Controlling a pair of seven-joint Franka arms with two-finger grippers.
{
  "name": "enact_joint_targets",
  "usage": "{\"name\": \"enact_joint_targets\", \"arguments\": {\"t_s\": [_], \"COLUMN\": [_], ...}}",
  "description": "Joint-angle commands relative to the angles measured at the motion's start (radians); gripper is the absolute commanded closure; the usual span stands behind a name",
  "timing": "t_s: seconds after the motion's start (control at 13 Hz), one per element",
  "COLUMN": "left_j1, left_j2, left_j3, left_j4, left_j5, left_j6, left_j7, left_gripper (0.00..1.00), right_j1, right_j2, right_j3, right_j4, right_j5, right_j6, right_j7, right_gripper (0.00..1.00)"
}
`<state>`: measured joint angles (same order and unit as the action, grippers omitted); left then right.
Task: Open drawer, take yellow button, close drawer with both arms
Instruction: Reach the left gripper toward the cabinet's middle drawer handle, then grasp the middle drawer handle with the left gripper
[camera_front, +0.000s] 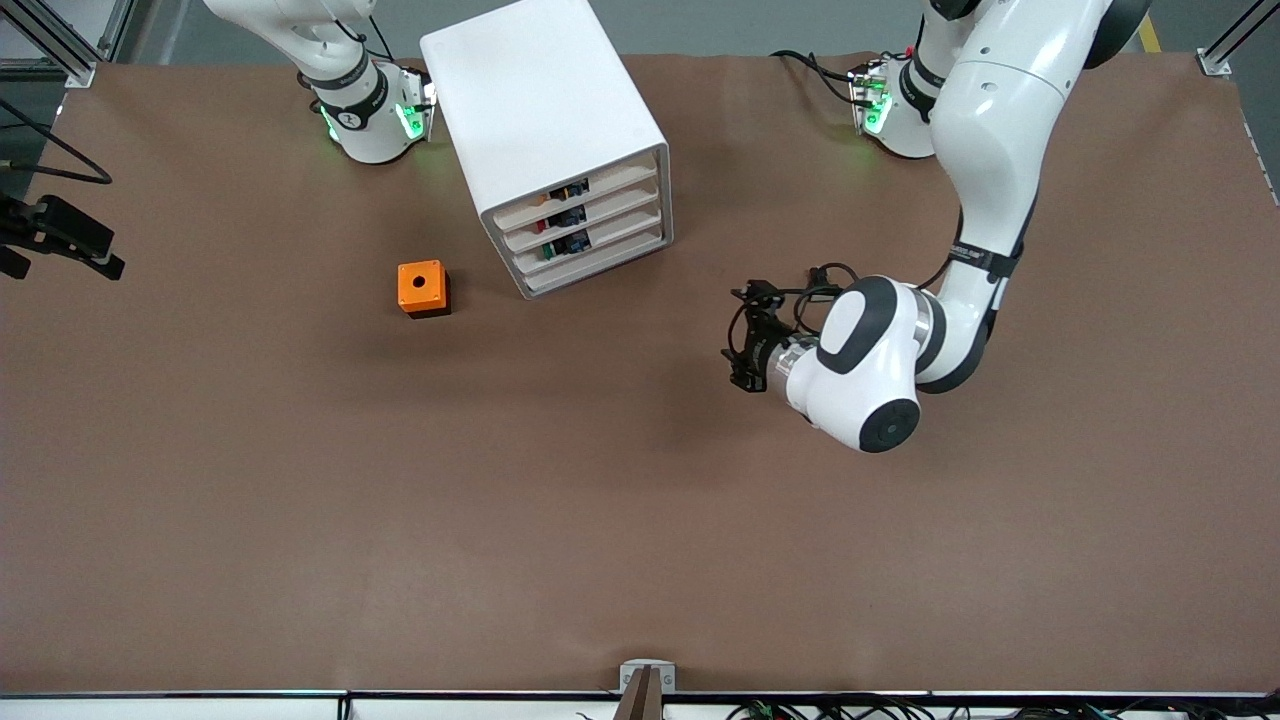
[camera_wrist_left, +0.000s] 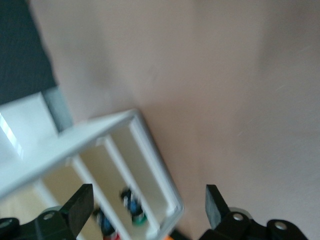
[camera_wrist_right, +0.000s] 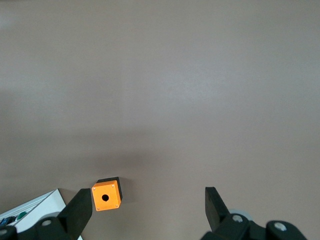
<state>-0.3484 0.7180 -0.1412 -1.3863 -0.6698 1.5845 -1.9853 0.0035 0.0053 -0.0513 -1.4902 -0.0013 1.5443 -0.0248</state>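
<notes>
Left gripper (camera_front: 742, 345), jaws spread and empty, hung over bare table facing the cabinet (camera_front: 556, 140) front, drawer (camera_front: 580, 192) still shut; right gripper (camera_wrist_right: 145, 212), also spread, waited high.

The drawer (camera_front: 585, 193), a wide, shallow white tray uppermost of four in the white cabinet (camera_front: 545, 110), sits shut at upper centre of the front view. Small coloured parts show through its front; the button cannot be singled out.

Glossy white arms (camera_front: 985, 130), black joints, green-lit bases — black claw (camera_front: 740, 350), looped cables.
</notes>
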Motion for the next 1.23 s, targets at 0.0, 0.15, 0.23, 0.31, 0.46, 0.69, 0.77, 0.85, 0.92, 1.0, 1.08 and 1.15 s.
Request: {"name": "enact_joint_targets", "arguments": {"t_s": [0.0, 0.15, 0.23, 0.31, 0.46, 0.69, 0.77, 0.85, 0.92, 1.0, 1.08, 1.15], "left_j1": [-0.003, -0.056, -0.082, -0.099, -0.129, -0.164, -0.167, -0.170, -0.172, -0.179, -0.193, -0.195], "left_j2": [0.035, 0.043, 0.044, 0.052, 0.069, 0.093, 0.107, 0.122, 0.129, 0.132, 0.135, 0.135], "left_j3": [0.003, 0.003, 0.002, 0.000, -0.008, -0.009, -0.009, -0.011, -0.011, -0.011, -0.009, -0.011], "left_j4": [0.015, 0.016, 0.016, 0.015, 0.016, 0.016, 0.016, 0.016, 0.016, 0.016, 0.016, 0.016], "left_j5": [-0.222, -0.257, -0.255, -0.267, -0.300, -0.359, -0.363, -0.373, -0.396, -0.412, -0.413, -0.415], "left_j6": [-0.006, -0.006, -0.009, -0.027, -0.128, -0.138, -0.138, -0.138, -0.138, -0.138, -0.142, -0.149], "left_j7": [-0.206, -0.343, -0.384, -0.404, -0.429, -0.515, -0.530, -0.533, -0.538, -0.552, -0.564, -0.569], "left_gripper": [0.05, 0.07, 0.08, 0.12, 0.14, 0.19, 0.22, 0.26, 0.27, 0.28, 0.29, 0.29], "right_j1": [-0.002, -0.005, -0.005, -0.004, -0.005, -0.004, -0.005, -0.010, -0.011, -0.011, -0.011, -0.013], "right_j2": [-0.015, -0.015, -0.015, -0.015, -0.015, -0.013, -0.010, -0.007, -0.007, -0.007, -0.007, -0.007], "right_j3": [0.004, 0.004, 0.002, 0.002, 0.002, 0.004, 0.002, 0.002, 0.002, 0.001, 0.001, 0.001], "right_j4": [-0.015, -0.015, -0.015, -0.015, -0.015, -0.015, -0.013, -0.012, -0.012, -0.012, -0.012, -0.012], "right_j5": [0.011, 0.011, 0.011, 0.011, 0.011, 0.011, 0.011, 0.011, 0.011, 0.011, 0.011, 0.011], "right_j6": [0.005, 0.005, 0.005, 0.005, 0.005, 0.005, 0.005, 0.002, 0.000, -0.001, -0.001, -0.001], "right_j7": [0.006, 0.006, 0.006, 0.006, 0.006, 0.006, 0.006, 0.006, 0.003, -0.012, -0.032, -0.049], "right_gripper": [0.00, 0.00, 0.00, 0.00, 0.00, 0.00, 0.00, 0.00, 0.00, 0.00, 0.00, 0.00]}}
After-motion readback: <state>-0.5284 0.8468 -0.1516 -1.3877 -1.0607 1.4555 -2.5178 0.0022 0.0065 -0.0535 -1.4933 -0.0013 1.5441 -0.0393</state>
